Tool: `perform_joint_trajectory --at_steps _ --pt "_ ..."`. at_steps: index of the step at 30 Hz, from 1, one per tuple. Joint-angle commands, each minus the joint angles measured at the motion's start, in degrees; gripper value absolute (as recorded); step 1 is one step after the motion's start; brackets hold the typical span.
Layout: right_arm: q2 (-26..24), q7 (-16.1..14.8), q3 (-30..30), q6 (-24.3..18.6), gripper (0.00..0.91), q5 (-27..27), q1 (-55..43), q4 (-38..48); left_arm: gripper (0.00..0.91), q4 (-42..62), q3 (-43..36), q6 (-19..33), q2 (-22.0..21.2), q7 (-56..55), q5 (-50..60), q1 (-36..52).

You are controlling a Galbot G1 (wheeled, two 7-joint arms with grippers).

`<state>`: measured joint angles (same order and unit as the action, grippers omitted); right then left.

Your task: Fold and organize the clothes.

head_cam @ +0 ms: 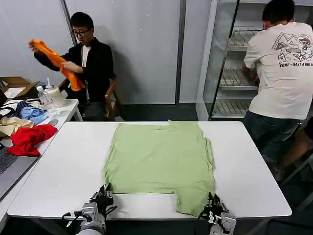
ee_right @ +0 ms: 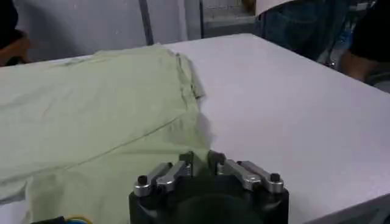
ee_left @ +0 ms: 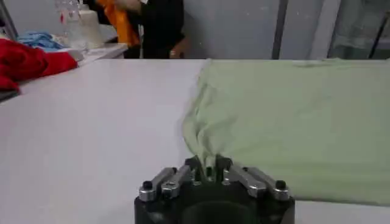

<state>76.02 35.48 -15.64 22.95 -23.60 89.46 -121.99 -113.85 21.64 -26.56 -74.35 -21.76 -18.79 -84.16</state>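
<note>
The pale green shirt (head_cam: 161, 164) lies flat, plain face up, mid-table on the white table (head_cam: 63, 166), bare on both sides. The left gripper (head_cam: 102, 196) pinches its near left corner; the right gripper (head_cam: 213, 205), fingers pressed together, nips the near right hem.

A: Hidden or cut off?
B: Shirt (head_cam: 161, 161): underside unseen; far side cropped in the left wrist view. Left gripper (ee_left: 210, 172): fingertips buried in a cloth fold. Right gripper (ee_right: 200, 164): fingertips indistinct against cloth. Both arms cropped in the head view.
</note>
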Motion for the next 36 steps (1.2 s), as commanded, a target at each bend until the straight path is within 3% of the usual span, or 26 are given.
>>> perform_joint_trajectory --at_steps 1,9,16,18,21,29,36 --pt "0.0 -0.1 -0.1 -0.7 0.000 1.1 0.4 -0.9 0.020 -2.2 0.5 -0.1 -0.2 -0.1 -0.3 -1.0" --pt "-0.6 -1.4 0.4 -2.7 0.000 4.3 3.3 -8.3 0.020 -6.6 1.6 0.0 -0.5 -0.5 -0.3 -1.6" --pt "-0.7 -1.8 0.3 -3.4 0.000 6.0 3.4 -8.8 0.020 -6.3 1.4 0.3 -0.6 -0.5 -0.3 -1.5" --pt "-0.6 -1.1 0.3 -3.4 0.907 6.4 3.3 -8.2 0.020 -5.9 1.3 0.5 -0.6 -0.5 -0.3 -1.5" --pt "-0.2 0.8 0.3 -2.3 0.907 5.4 3.0 -7.0 0.020 -5.2 1.0 0.6 -0.5 -0.5 -0.2 -1.4" --pt "1.1 5.4 0.5 -0.3 0.907 -5.5 1.5 -1.1 0.020 -4.4 0.8 0.7 -0.6 -0.5 -0.2 -1.0" --pt "1.8 6.0 0.9 -0.2 0.907 -6.0 1.2 -0.5 0.020 -3.7 0.8 0.6 -0.5 -0.5 -0.2 -0.6"
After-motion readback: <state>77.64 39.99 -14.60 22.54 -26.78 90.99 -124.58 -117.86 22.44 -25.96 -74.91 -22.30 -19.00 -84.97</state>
